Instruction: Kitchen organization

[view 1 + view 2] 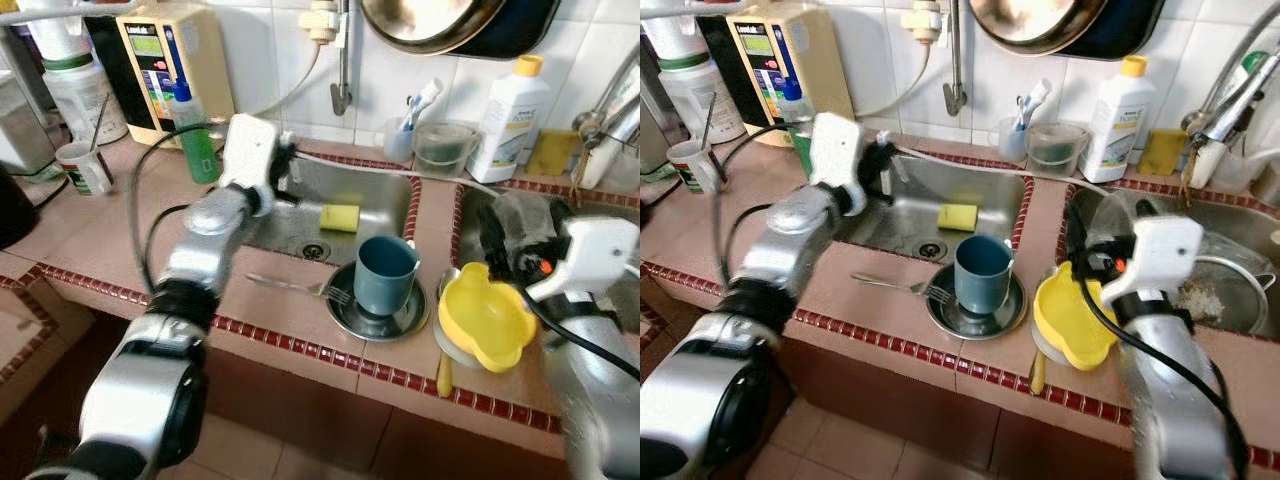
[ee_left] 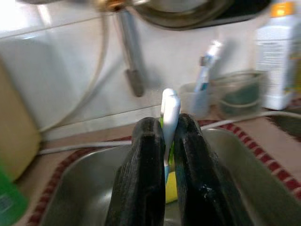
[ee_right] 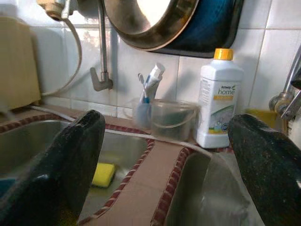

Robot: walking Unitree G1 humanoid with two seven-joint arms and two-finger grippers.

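**Ana:** Left gripper [image 2: 164, 155] first: where is it, and what is it carrying?

**Ben:** It hangs over the far left corner of the steel sink [image 1: 385, 190], fingers [image 2: 141, 188] pinched tight on a slim white toothbrush [image 2: 170, 110] with a bit of green and blue lower down. The wrist view shows the handle standing up between the two black pads.

**Ana:** And left of that arm?

**Ben:** A white cup [image 1: 82, 165] with a spoon in it, a cream water unit [image 1: 175, 60] against the tiles, and a green bottle [image 1: 198, 140] just beside the gripper. None of those look sorted yet, I'd judge.

**Ana:** Moving across the counter?

**Ben:** A yellow sponge [image 1: 340, 216] lies in the sink basin. On the tiled ledge in front, a fork [image 1: 300, 287] rests with its tines touching a steel plate [image 1: 345, 312], and a blue mug [image 1: 385, 272] stands upright on that plate. Behind, by the wall, a clear holder [image 3: 143, 113] already keeps a toothbrush and a tube, next to a clear tub [image 3: 171, 120].

**Ana:** So the held brush probably belongs in that holder?

**Ben:** That's my guess; it is still well apart from it.

**Ana:** Further right?

**Ben:** A yellow bowl [image 1: 485, 320] sits near the ledge's edge, a white detergent bottle [image 1: 510, 115] stands at the back, and the right gripper [image 3: 164, 155] hovers over the second basin, spread wide and empty.

**Ana:** Progress?

**Ben:** Early. One item is in hand; dishes, fork and bowl remain untouched.
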